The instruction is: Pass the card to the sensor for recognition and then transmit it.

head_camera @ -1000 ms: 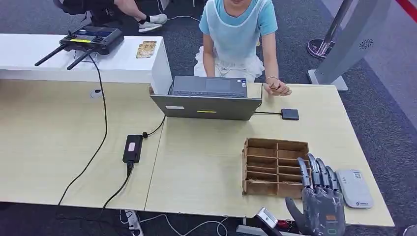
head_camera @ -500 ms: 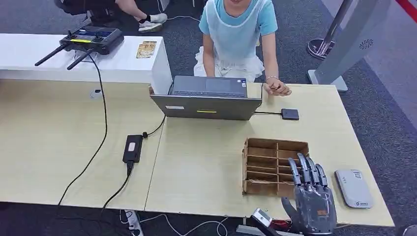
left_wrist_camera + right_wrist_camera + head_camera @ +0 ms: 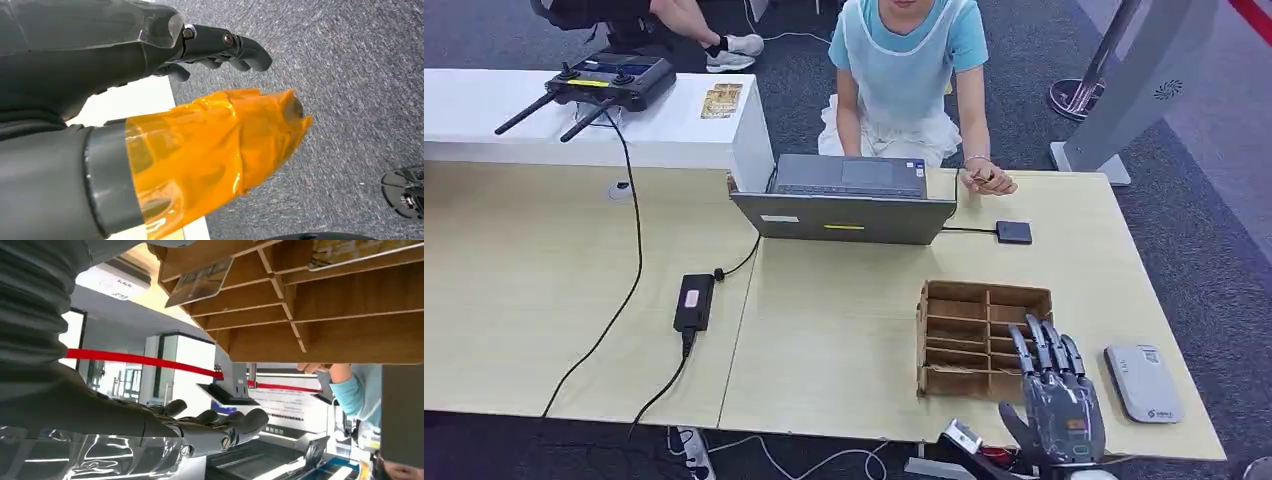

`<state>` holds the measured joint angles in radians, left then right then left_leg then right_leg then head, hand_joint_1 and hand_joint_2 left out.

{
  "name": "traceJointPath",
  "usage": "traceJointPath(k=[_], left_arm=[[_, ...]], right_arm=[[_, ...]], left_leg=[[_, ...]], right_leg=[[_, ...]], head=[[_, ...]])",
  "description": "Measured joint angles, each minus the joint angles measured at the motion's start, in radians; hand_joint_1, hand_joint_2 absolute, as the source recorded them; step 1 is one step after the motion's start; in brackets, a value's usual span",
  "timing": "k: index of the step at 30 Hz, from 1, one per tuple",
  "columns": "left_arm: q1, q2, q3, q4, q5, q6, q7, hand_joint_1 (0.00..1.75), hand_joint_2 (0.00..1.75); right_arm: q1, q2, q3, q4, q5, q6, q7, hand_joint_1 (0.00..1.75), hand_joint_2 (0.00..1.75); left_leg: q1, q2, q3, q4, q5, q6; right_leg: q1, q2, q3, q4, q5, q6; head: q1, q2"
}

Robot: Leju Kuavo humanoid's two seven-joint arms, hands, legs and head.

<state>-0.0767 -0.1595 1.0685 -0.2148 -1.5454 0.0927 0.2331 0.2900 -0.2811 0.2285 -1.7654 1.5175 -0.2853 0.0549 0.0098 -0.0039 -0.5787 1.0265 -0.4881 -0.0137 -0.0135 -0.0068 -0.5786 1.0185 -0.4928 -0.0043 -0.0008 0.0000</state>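
Desk: my right hand (image 3: 1059, 405), fingers spread and empty, hovers at the card rack's (image 3: 969, 340) four o'clock corner.
Left hand (image 3: 220, 47): hangs open, empty.
Progress: I judge no card picked; the sensor (image 3: 1014, 232) pass remains.

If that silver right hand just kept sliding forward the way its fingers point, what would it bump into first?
Most likely the wooden card rack. The right hand, open and empty, points its fingers across the rack's near right corner. Its height above the rack is unclear, so it might pass over.
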Motion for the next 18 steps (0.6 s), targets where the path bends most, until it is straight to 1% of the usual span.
traceJointPath(k=[6, 12, 16, 17, 18], left_arm=[[0.0, 0.0, 0.0, 0.0, -0.004, 0.0, -0.003, 0.0, 0.0], [0.0, 0.0, -0.003, 0.0, -0.007, 0.0, -0.006, 0.0, 0.0], [0.0, 0.0, -0.004, 0.0, -0.007, 0.0, -0.007, 0.0, 0.0], [0.0, 0.0, -0.004, 0.0, -0.007, 0.0, -0.007, 0.0, 0.0], [0.0, 0.0, -0.004, 0.0, -0.007, 0.0, -0.007, 0.0, 0.0]], right_arm=[[-0.014, 0.01, -0.028, 0.035, -0.018, 0.0, -0.019, 0.05, 1.75], [-0.027, 0.019, -0.052, 0.07, -0.018, 0.0, -0.032, 0.14, 1.75], [-0.03, 0.024, -0.069, 0.086, -0.021, -0.002, -0.039, 0.16, 1.75], [-0.03, 0.026, -0.072, 0.089, -0.021, -0.002, -0.041, 0.21, 1.75], [-0.031, 0.026, -0.077, 0.092, -0.024, -0.002, -0.043, 0.23, 1.75]], left_leg=[[0.0, 0.0, 0.0, 0.0, 0.0, 0.0], [0.0, 0.0, 0.0, 0.0, 0.0, 0.0], [0.0, 0.0, 0.0, 0.0, 0.0, 0.0], [0.0, 0.0, 0.0, 0.0, 0.0, 0.0], [0.0, 0.0, 0.0, 0.0, 0.0, 0.0]], right_leg=[[0.0, 0.0, 0.0, 0.0, 0.0, 0.0], [0.0, 0.0, 0.0, 0.0, 0.0, 0.0], [0.0, 0.0, 0.0, 0.0, 0.0, 0.0], [0.0, 0.0, 0.0, 0.0, 0.0, 0.0], [0.0, 0.0, 0.0, 0.0, 0.0, 0.0]], head=[[0.0, 0.0], [0.0, 0.0], [0.0, 0.0], [0.0, 0.0], [0.0, 0.0]])
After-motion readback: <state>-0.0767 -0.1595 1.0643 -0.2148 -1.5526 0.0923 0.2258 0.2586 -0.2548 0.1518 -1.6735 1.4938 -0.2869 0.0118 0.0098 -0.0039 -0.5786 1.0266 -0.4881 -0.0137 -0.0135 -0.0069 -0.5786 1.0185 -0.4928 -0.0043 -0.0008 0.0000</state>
